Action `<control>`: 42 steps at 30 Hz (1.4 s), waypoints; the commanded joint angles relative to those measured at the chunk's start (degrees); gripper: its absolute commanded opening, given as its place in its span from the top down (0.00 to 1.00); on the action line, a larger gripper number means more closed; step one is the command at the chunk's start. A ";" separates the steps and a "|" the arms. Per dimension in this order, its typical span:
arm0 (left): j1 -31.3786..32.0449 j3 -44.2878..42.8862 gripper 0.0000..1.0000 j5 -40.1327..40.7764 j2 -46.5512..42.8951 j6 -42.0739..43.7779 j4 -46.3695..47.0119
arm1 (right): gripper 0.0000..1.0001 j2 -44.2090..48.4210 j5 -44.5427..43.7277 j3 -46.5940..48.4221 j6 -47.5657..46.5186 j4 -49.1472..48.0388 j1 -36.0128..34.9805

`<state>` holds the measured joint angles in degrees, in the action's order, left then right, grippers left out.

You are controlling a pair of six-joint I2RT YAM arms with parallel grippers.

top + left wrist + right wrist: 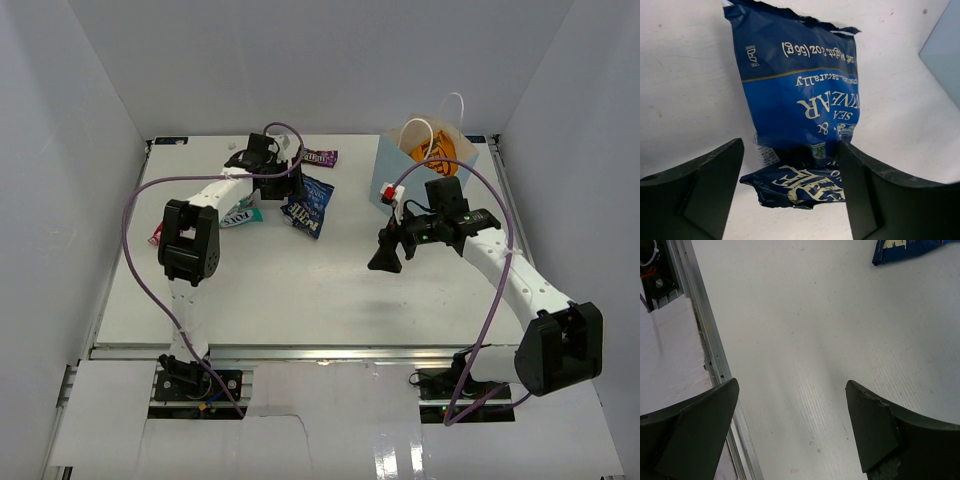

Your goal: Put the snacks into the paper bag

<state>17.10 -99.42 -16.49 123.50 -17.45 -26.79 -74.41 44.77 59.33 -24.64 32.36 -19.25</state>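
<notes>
The dark blue bag (308,205) lies flat at the far middle of the table. My left gripper (291,186) is open and low over its near end. In the left wrist view the bag (800,95) runs between my fingers, and its crumpled end touches the right finger (865,190). The light blue paper bag (428,168) stands upright at the far right with the orange chip bag (441,152) inside. My right gripper (386,258) is open and empty above bare table, in front of the paper bag. The green-yellow bag is out of view.
A dark purple candy pack (320,157) lies behind the blue bag. A teal-white bag (240,215) lies under the left arm. A red-pink wrapper (155,235) lies at the left edge. The right wrist view shows the table's metal edge rail (707,340).
</notes>
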 commanded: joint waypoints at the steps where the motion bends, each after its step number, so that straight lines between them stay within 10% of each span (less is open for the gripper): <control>1: 0.56 -2.36 0.17 -0.12 -0.46 3.13 -0.72 | 0.07 -0.64 1.19 0.35 -0.23 -1.77 -0.18; 17: 0.83 29.87 0.95 -14.53 -22.03 0.85 18.07 | 0.08 -4.86 3.74 6.84 2.84 -0.72 -0.27; 26: 5.30 57.39 1.00 -20.16 -48.51 -7.94 34.87 | 0.02 -4.08 -11.99 2.29 38.25 -16.70 -2.11; 42: 14.53 70.76 1.00 -17.08 -68.13 -20.25 42.52 | 0.05 -5.48 7.43 -2.64 48.02 -39.30 -10.20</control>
<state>30.28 -29.36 -34.22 57.19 -35.59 12.88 -79.57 46.57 57.21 20.58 -0.12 -28.53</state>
